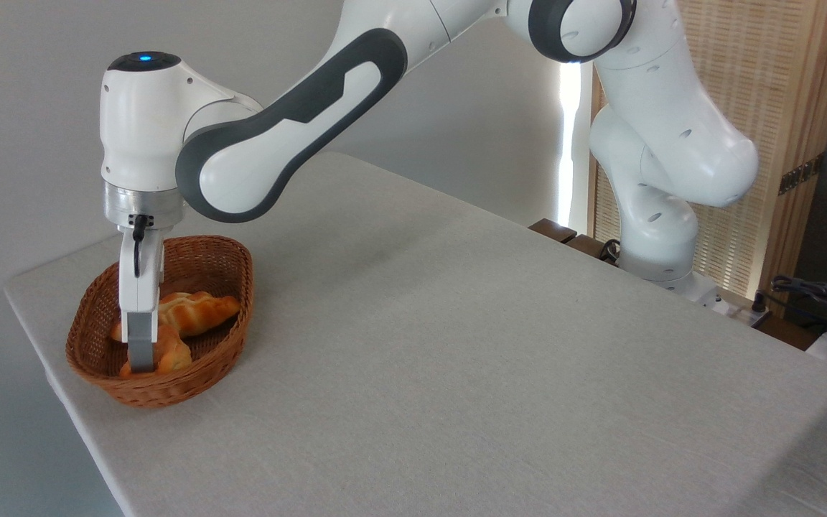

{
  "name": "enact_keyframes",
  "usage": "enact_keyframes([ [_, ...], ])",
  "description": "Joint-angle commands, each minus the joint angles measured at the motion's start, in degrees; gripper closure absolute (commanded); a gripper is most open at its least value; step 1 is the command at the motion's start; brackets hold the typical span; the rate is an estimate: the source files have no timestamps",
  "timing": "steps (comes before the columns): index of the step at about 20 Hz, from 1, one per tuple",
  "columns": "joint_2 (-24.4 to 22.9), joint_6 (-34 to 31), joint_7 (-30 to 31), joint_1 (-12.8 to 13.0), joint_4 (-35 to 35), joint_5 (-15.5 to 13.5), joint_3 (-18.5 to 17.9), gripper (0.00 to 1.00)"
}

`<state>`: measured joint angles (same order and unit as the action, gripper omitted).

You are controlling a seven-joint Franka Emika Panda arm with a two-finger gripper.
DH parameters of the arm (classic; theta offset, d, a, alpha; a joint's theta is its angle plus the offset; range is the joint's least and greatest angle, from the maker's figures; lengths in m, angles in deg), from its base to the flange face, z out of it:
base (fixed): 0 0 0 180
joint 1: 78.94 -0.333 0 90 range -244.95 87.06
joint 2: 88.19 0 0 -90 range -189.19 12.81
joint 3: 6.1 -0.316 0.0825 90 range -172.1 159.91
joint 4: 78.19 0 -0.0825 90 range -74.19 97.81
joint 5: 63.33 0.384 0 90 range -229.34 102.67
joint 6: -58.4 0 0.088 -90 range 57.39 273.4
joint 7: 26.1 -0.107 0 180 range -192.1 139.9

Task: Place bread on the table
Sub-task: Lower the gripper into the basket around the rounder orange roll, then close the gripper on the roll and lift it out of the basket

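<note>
- The desk (pixel 456 345) is a large rectangle covered with a light grey-beige cloth, running from the near left corner back toward the right.
- Behind it stands a plain pale wall; at the right a wooden-framed woven screen (pixel 758 108) with a bright strip of light beside it, and dark cables (pixel 815 294) lying low at the right edge.
- A brown wicker basket (pixel 162 391) sits near the desk's left corner.
- The white-and-grey arm (pixel 291 122) reaches from its base at the right across the desk and points down at a slight tilt into the basket.
- The bread (pixel 173 352) lies in the front part of the basket: a small orange-golden bun with a folded top, partly hidden behind the grey finger.
- A longer ridged golden loaf (pixel 202 312) lies just behind it, touching or nearly so.
- The jaws (pixel 142 355) are down at the bread, seen edge-on; whether they are clenched on it or released cannot be told from this view.
</note>
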<state>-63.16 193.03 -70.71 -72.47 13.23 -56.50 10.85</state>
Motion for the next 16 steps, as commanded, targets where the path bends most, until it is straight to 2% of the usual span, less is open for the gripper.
enact_keyframes([
  [1, 0.1, 1.3, -0.3, 0.0, 0.7, 1.0, 0.0, 0.91],
  [6, -1.7, 1.2, -0.3, 0.0, 0.3, 1.5, 0.0, 0.97],
  [10, -7.8, -3.0, 0.7, 0.1, 0.1, 0.1, 0.2, 1.00],
  [13, -11.2, -11.7, 0.2, 0.0, -1.0, -6.7, -0.6, 1.00],
  [16, -14.4, -17.2, -0.8, -0.4, -0.9, -6.6, -2.3, 1.00],
])
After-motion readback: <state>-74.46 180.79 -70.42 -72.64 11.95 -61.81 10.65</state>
